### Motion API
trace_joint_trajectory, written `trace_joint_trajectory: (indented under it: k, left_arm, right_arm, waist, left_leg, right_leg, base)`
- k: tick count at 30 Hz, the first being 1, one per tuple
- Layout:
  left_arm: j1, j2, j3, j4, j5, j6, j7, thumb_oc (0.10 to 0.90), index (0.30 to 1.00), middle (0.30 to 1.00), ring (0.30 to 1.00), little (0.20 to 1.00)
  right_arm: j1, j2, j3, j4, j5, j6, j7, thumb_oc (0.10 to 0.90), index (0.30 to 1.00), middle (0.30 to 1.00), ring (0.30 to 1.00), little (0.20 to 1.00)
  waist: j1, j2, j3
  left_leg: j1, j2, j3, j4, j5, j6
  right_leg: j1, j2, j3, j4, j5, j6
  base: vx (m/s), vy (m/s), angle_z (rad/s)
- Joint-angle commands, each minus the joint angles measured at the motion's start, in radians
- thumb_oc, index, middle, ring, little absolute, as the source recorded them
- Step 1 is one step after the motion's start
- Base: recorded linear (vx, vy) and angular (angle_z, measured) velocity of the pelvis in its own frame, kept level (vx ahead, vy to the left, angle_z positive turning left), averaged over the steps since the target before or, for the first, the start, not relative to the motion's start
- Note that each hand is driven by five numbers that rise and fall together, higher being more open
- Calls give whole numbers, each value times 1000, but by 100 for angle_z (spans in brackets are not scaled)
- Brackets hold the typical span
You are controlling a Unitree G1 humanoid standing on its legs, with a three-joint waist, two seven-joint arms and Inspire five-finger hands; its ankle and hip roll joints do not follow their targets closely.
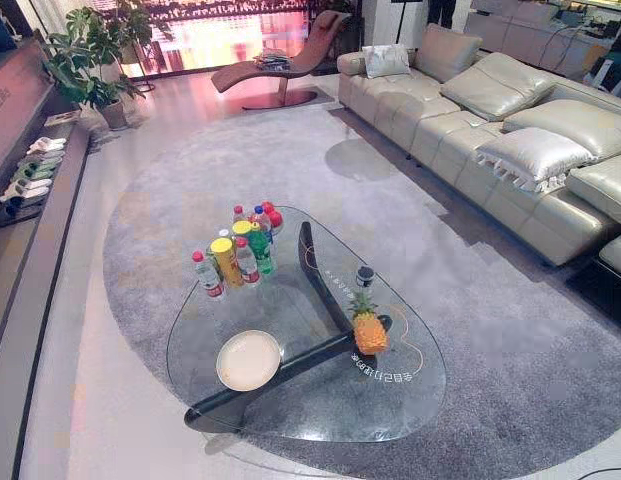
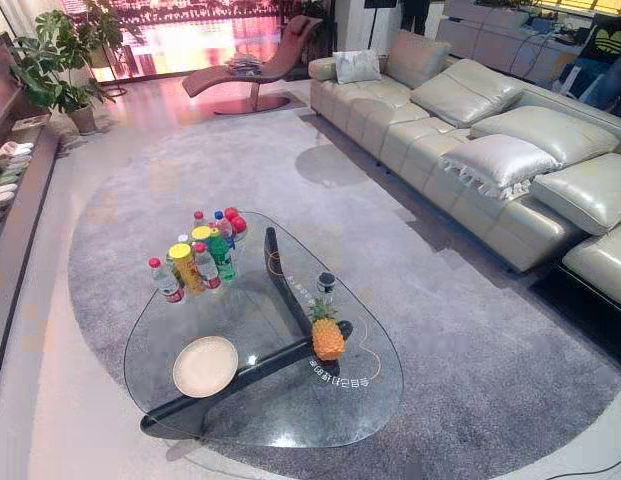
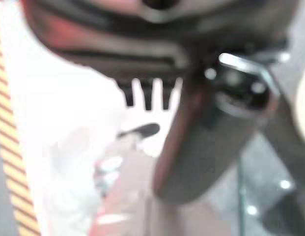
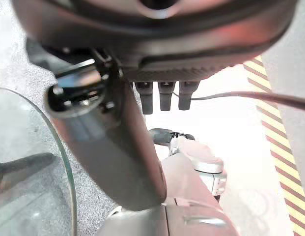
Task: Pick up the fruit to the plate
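Left eye view: pineapple (image 1: 369,332) stands upright on the glass table (image 1: 320,412), apart from the bare plate (image 1: 249,359); task not yet begun. Left hand (image 3: 142,44) and right hand (image 4: 157,29) hang with relaxed fingers, holding nothing. Reach, grasp and transfer all remain.

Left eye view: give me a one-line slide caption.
Pineapple stands on the glass table, right of the plate, bottles clustered at the far end.

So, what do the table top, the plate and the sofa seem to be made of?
Table top: clear glass, the rug shows through it. Plate: probably glazed ceramic, smooth and cream; could be plastic. Sofa: likely leather or imitation, creased with a soft sheen.
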Motion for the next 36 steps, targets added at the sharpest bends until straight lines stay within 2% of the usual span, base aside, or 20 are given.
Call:
trace_joint_trajectory:
  k: [1,31,36]
  left_arm:
    - [-123,-36,17,38,-11,-30,-18,800,900,900,900,900]
    - [-121,-36,29,42,-31,-25,-28,800,900,900,900,900]
    - [-120,-31,21,28,-53,-12,-33,800,900,900,900,900]
  right_arm:
    - [-93,8,-10,35,-9,-19,7,800,900,900,900,900]
    - [-92,5,-11,38,-12,-21,7,800,900,900,900,900]
    - [-91,-5,-2,26,-15,-7,8,800,900,900,900,900]
  waist:
    - [25,6,44]
    - [30,1,52]
    - [29,6,75]
  left_leg:
    - [34,47,15,5,-8,6]
    - [26,53,15,5,-4,4]
    - [3,55,11,5,4,2]
  right_leg:
    - [-7,-49,-59,2,55,11]
    - [-14,-44,-63,2,54,9]
    - [-36,-39,-58,2,58,7]
  base:
    - [-98,30,-71]
    - [3,0,0]
    - [18,4,0]
